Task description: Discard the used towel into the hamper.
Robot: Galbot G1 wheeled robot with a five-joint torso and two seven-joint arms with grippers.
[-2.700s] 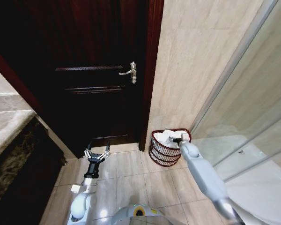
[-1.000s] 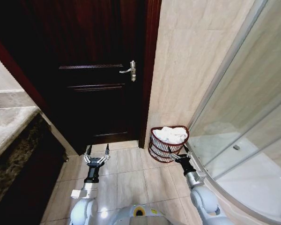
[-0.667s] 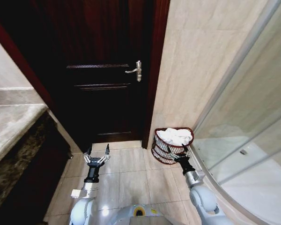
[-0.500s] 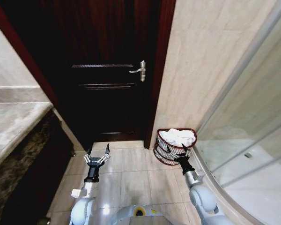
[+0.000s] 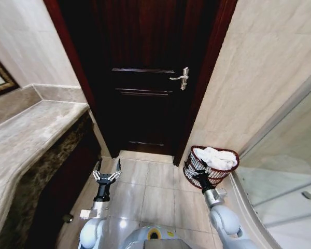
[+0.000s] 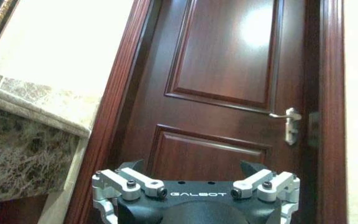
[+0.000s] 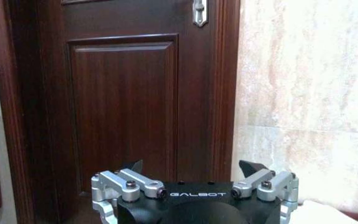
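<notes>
White towel (image 5: pixel 215 157) lies heaped in the hamper (image 5: pixel 210 175) by the wall. Both pincers, left (image 5: pixel 107 170) and right (image 5: pixel 199 174), spread and empty. Risk: right pincer, close beside the hamper rim, could snag or tip it.

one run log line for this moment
towel: in hamper | left claw: open, empty, over floor | right claw: open, empty, beside hamper

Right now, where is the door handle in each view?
Head view: door handle upper centre, at the door's right edge.
Left wrist view: door handle beside the frame, between two panels.
Right wrist view: door handle beside the frame, above the panel.
Shared landmark: dark door frame.
</notes>
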